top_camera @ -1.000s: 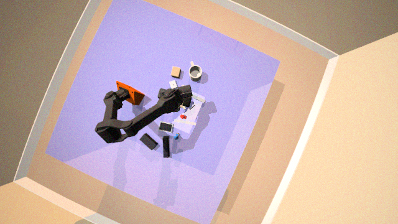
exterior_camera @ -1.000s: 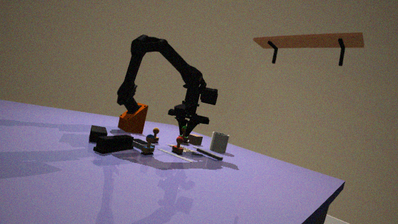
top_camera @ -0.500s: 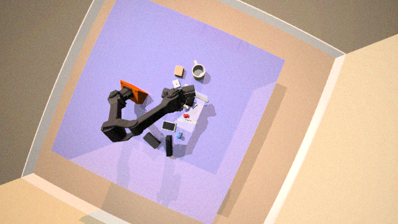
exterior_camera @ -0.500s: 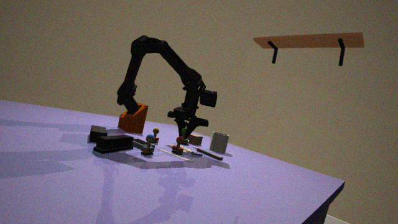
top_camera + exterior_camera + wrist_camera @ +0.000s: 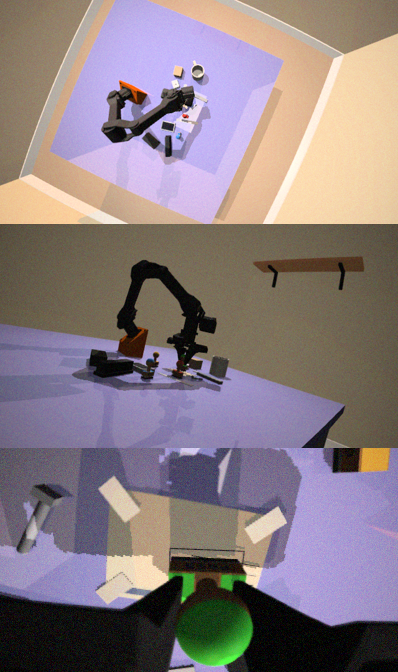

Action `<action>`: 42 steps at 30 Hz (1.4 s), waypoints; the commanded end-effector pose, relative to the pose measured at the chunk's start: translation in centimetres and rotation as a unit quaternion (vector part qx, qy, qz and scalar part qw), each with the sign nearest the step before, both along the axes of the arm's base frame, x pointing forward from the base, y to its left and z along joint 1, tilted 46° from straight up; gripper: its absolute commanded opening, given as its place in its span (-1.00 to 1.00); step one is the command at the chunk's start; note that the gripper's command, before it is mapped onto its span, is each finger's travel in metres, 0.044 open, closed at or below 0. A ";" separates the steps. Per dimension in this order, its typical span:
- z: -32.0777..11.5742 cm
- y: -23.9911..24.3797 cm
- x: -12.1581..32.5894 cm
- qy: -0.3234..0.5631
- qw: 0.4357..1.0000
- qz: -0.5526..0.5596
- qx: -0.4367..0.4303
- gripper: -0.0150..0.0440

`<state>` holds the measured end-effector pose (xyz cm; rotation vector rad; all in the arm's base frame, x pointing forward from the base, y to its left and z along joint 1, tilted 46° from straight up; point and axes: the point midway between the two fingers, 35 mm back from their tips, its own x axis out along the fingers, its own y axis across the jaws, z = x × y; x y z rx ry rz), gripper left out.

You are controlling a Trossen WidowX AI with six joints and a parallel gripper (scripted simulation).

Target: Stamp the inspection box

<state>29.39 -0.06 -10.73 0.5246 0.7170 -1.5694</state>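
With wrist bent downward, pincer [image 5: 184,361] [image 5: 207,586] grips green stamp [image 5: 183,357] [image 5: 214,625], apparently above card [image 5: 200,523].

Grain speckled all three views. From above, the purple tabletop [image 5: 140,46] was brightly lit, with faint arm shadows falling across it; the exterior view was dimmer, its black arm [image 5: 174,286] nearly a silhouette. Jagged-edged shadow covered part of the card [image 5: 200,518].

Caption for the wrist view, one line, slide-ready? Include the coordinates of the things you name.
The gripper [image 5: 207,586] grips a green-knobbed stamp [image 5: 214,627] over the taped card [image 5: 202,518], at the edge of its outlined box.
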 end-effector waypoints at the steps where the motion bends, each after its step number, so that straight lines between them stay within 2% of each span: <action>1: -0.2 -0.2 -0.2 0.004 1.000 0.002 -0.002 -0.49; 42: -0.5 -0.6 -0.3 0.003 1.000 0.002 -0.002 -0.49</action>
